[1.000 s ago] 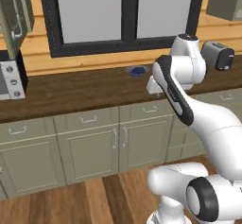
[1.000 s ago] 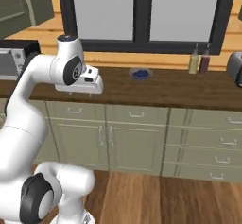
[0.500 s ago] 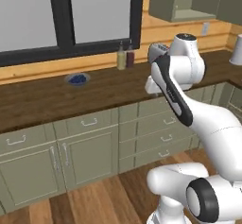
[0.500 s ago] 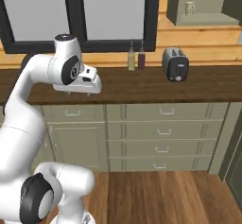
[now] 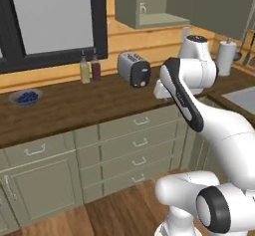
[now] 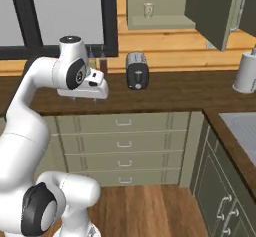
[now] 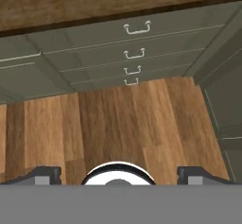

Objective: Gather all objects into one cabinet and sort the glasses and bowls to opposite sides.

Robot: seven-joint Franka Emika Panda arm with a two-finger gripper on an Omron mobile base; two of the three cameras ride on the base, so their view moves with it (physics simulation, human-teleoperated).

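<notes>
The sage wall cabinet (image 6: pixel 156 23) hangs above the counter, its tall door (image 6: pixel 214 12) swung open to the right. One cream mug (image 6: pixel 148 10) stands on its shelf, and the mug (image 5: pixel 143 8) and cabinet (image 5: pixel 164 19) also show in the left base view. A small shallow bowl (image 5: pixel 26 97) with a blue inside sits on the counter at far left. My gripper (image 6: pixel 83 99) hangs open and empty over the floor in front of the counter, left of the toaster. It points down at the wood floor, and the fingertips (image 7: pixel 43 175) stand wide apart.
A dark toaster (image 6: pixel 136 71) and two slim bottles (image 5: pixel 90 66) stand on the wooden counter (image 5: pixel 99 105). A paper towel roll (image 6: pixel 246 72) and a sink (image 6: pixel 244 127) are at the right corner. Drawer-fronted base cabinets (image 7: pixel 137 53) lie below.
The whole picture has slid left, so the base has moved right along the counter. The sink corner came into view. The arm keeps its pose.
</notes>
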